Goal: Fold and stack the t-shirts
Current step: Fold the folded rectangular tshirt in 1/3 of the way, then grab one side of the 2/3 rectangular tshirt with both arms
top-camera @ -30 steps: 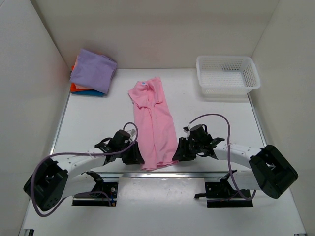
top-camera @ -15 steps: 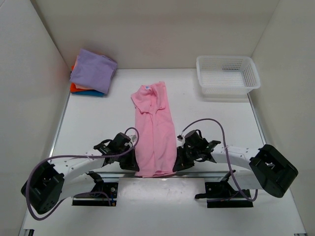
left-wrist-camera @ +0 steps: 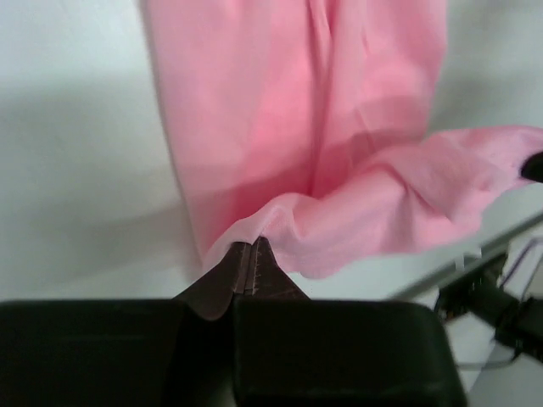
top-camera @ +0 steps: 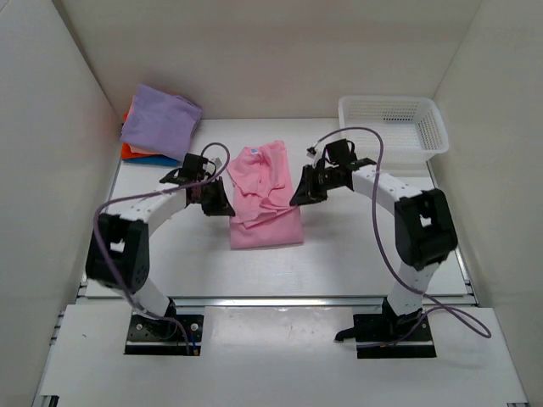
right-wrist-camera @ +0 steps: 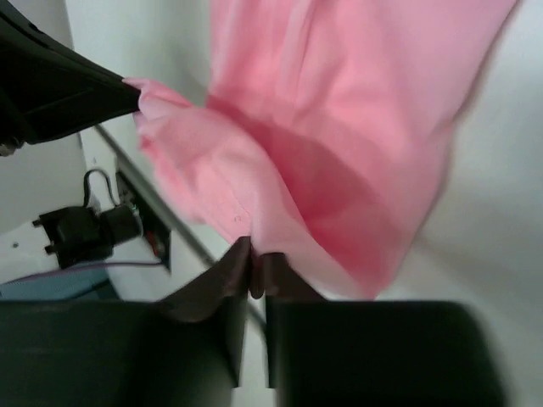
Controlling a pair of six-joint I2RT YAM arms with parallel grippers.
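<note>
Left hand (top-camera: 222, 206), right hand (top-camera: 299, 197) both clamped on pink t-shirt (top-camera: 270, 227) hem corners, held above far half: halving fold.

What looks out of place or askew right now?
The lavender shirt sits skewed atop the orange shirt and blue shirt at back left, their edges poking out. The pink shirt looks bunched, but the left end effector and right end effector hold its edge mid-fold.

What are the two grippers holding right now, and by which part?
Both hold the pink t-shirt. The left gripper and the right gripper each pinch one end of its folded-over edge, one at either side.
</note>
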